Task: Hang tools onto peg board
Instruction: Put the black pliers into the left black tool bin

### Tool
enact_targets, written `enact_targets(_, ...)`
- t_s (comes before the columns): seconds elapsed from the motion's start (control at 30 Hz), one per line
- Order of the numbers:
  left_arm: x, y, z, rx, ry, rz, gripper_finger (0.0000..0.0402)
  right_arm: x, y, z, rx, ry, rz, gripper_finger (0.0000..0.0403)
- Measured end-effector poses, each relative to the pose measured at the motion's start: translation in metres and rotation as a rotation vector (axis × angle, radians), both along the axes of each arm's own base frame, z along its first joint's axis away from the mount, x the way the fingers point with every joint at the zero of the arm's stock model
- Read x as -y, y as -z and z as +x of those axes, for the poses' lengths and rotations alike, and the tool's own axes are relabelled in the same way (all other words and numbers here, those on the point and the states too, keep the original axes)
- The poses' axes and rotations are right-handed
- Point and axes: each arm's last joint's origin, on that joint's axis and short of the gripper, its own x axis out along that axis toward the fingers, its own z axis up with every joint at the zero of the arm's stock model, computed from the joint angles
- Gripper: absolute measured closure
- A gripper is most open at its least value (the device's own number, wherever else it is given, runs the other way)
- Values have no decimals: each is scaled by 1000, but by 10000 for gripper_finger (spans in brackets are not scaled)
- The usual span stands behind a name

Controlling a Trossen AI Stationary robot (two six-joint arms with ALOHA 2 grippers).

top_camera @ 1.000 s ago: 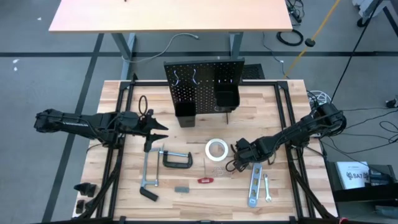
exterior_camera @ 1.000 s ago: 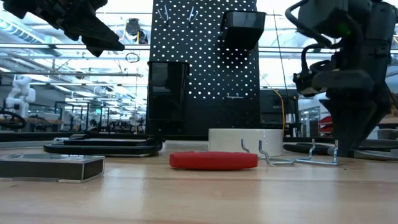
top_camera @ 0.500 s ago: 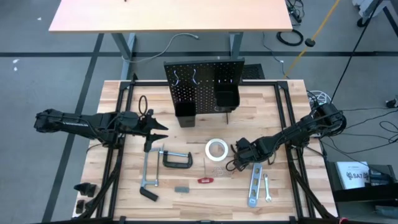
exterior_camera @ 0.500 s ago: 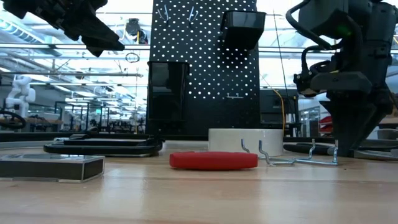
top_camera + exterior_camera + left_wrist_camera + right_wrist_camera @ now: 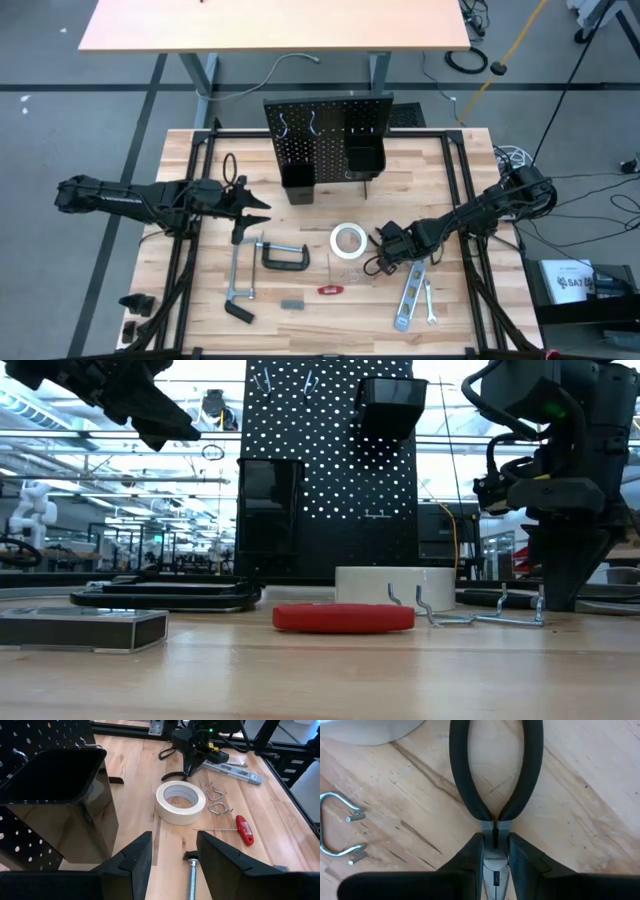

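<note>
On the surface (image 5: 300,220), beside the white tape roll (image 5: 348,241): black pliers (image 5: 495,790), lying flat. The right gripper (image 5: 495,855) is pinching the steel neck. Rigid, fairly heavy (handles may splay). Left gripper (image 5: 172,857) is hovering part-open, empty.

Wood table (image 5: 200,150) w/ peg board (image 5: 330,135), C-clamp (image 5: 283,255), tape roll (image 5: 349,241), level (image 5: 408,297), pliers (image 5: 495,775).

The black-handled steel pliers (image 5: 495,795) are cut off at the wrist picture's edge; their nose shows between the right gripper's (image 5: 495,855) dark fingers.
</note>
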Motion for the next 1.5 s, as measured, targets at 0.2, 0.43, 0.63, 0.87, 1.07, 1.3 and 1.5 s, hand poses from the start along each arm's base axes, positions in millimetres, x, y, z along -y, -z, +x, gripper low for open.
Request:
enact_targets(0.2, 0, 0, 0, 4, 0, 0, 240, -2, -17, 6, -26, -55, -26, 343)
enact_targets(0.43, 0, 0, 0, 5, -10, -24, 240, -3, -45, 14, -42, -102, -126, 343)
enact_targets(0.63, 1, -4, 2, 43, 17, -37, 240, -2, -69, 17, -60, -139, -259, 343)
enact_targets(0.87, 1, -6, 3, 72, 20, -39, 240, -6, -90, 30, 57, -248, -438, 343)
enact_targets(1.07, 1, -13, 5, 145, 14, -63, 240, -11, -98, 49, 232, -330, -563, 343)
enact_targets(1.3, 1, -19, 7, 203, 8, -84, 240, -14, -111, 69, 401, -404, -714, 343)
enact_targets(1.5, 2, -25, 12, 282, 1, -119, 240, -14, -123, 82, 511, -445, -817, 343)
